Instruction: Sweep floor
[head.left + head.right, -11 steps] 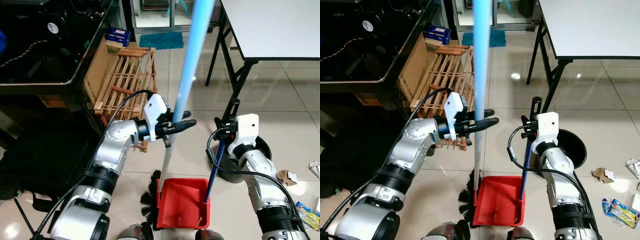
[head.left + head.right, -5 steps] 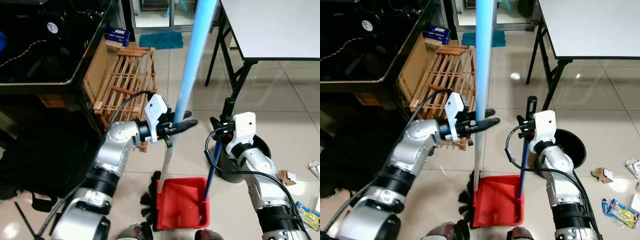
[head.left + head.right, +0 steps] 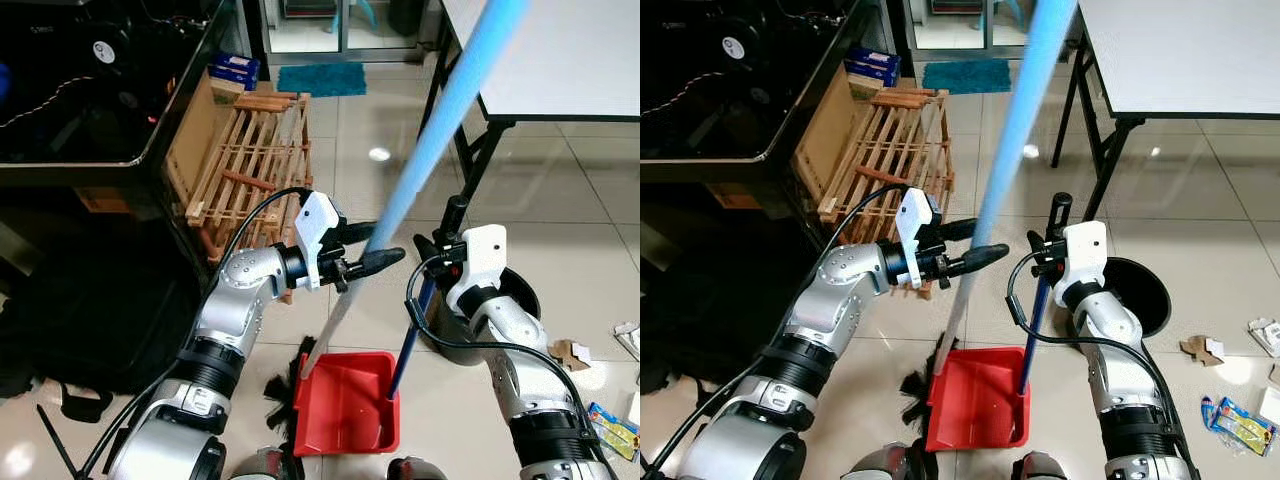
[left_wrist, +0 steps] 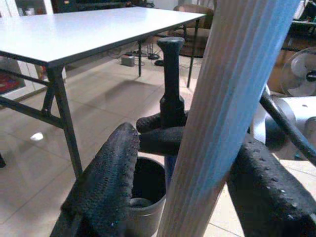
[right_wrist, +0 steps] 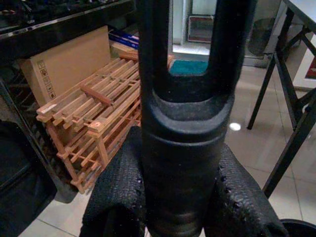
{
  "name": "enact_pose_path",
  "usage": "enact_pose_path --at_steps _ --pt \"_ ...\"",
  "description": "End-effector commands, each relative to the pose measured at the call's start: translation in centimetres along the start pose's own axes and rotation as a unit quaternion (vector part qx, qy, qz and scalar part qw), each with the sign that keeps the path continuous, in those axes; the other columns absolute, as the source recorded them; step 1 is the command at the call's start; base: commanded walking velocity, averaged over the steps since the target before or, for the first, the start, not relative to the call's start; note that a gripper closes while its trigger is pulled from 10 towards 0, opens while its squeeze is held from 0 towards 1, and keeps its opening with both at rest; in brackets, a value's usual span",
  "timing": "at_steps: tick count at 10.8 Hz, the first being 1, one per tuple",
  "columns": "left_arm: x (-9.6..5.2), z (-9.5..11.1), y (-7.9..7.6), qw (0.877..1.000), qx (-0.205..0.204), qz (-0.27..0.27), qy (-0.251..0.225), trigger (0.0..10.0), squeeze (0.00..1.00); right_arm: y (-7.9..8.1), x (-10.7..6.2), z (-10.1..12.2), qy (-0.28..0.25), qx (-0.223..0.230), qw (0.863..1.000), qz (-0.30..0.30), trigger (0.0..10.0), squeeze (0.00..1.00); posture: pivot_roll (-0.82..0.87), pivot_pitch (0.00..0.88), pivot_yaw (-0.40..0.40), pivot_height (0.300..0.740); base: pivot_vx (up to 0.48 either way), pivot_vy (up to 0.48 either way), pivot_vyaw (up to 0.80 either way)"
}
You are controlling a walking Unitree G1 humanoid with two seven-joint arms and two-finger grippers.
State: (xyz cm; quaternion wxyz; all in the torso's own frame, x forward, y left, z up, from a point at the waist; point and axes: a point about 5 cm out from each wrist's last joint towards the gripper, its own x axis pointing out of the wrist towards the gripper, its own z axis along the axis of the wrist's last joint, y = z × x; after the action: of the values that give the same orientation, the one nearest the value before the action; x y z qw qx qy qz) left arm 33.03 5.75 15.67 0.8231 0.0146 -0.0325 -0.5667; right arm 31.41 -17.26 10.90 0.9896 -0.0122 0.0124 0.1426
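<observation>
My left gripper [image 3: 362, 250] is open around the broom handle [image 3: 440, 110], a light blue pole that leans with its top toward the right. In the left wrist view the pole [image 4: 227, 113] runs between the two black fingers [image 4: 106, 182]. The black bristles [image 3: 285, 375] rest on the floor at the left edge of the red dustpan [image 3: 340, 405]. My right gripper [image 3: 440, 250] is shut on the black grip of the dustpan handle [image 3: 405, 340], a blue stick rising from the pan's right side. The grip [image 5: 182, 148] shows close up in the right wrist view.
A wooden slatted rack [image 3: 250, 150] leans on a cardboard box by the black table on the left. A white table [image 3: 560, 50] with black legs stands at the right. A dark round bin [image 3: 520, 295] sits behind my right arm. Litter [image 3: 572, 353] lies on the tiles at the right.
The broom's top has swung to the right and its bristles have slid left. The dustpan has shifted left and its handle now tilts. My left gripper has opened; the right grip is unchanged.
</observation>
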Motion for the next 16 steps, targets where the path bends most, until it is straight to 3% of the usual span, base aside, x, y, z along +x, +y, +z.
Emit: enact_pose_path --at_steps 1,6,7,8,12,13,14,16 --pt "-0.3 -0.5 -0.1 1.000 -0.007 0.003 0.006 10.0 0.00 0.3 0.1 0.8 -0.019 0.008 1.000 0.009 10.0 0.00 -0.23 0.118 0.071 0.740 0.000 0.000 0.00" --pt "-0.5 -0.9 0.2 0.999 -0.017 0.028 0.009 10.0 0.00 0.2 0.1 0.9 -0.019 0.008 1.000 0.007 10.0 0.00 -0.23 0.118 0.071 0.740 0.000 0.000 0.00" --pt "-0.6 -1.1 0.1 0.999 -0.029 0.031 0.006 10.0 0.40 0.1 0.0 0.8 -0.018 0.008 1.000 0.007 10.0 0.00 -0.23 0.118 0.069 0.740 0.000 0.000 0.00" --pt "-0.6 -1.1 0.2 0.999 -0.030 0.036 0.006 10.0 1.00 0.1 0.0 0.8 -0.017 0.007 1.000 0.007 10.0 0.00 -0.23 0.117 0.068 0.740 0.000 0.000 0.00" --pt "-0.8 -1.2 0.8 0.997 -0.018 0.069 0.010 10.0 1.00 0.0 0.0 0.8 -0.016 0.006 1.000 0.006 10.0 0.00 -0.23 0.116 0.066 0.740 0.000 0.000 0.00" --pt "-0.9 -1.3 0.9 0.996 -0.014 0.084 0.014 10.0 0.09 0.0 0.0 0.8 -0.016 0.006 1.000 0.006 10.0 0.00 -0.23 0.116 0.067 0.740 0.000 0.000 0.00" --pt "-0.9 -1.6 1.1 0.994 -0.011 0.106 0.020 10.0 0.00 0.0 0.0 0.8 -0.016 0.006 1.000 0.005 10.0 0.00 -0.23 0.116 0.067 0.740 0.000 0.000 0.00" --pt "-1.1 -2.0 1.2 0.990 -0.013 0.138 0.023 10.0 0.00 -0.1 -0.1 0.8 -0.015 0.006 1.000 0.004 10.0 0.00 -0.23 0.118 0.066 0.740 0.000 0.000 0.00"
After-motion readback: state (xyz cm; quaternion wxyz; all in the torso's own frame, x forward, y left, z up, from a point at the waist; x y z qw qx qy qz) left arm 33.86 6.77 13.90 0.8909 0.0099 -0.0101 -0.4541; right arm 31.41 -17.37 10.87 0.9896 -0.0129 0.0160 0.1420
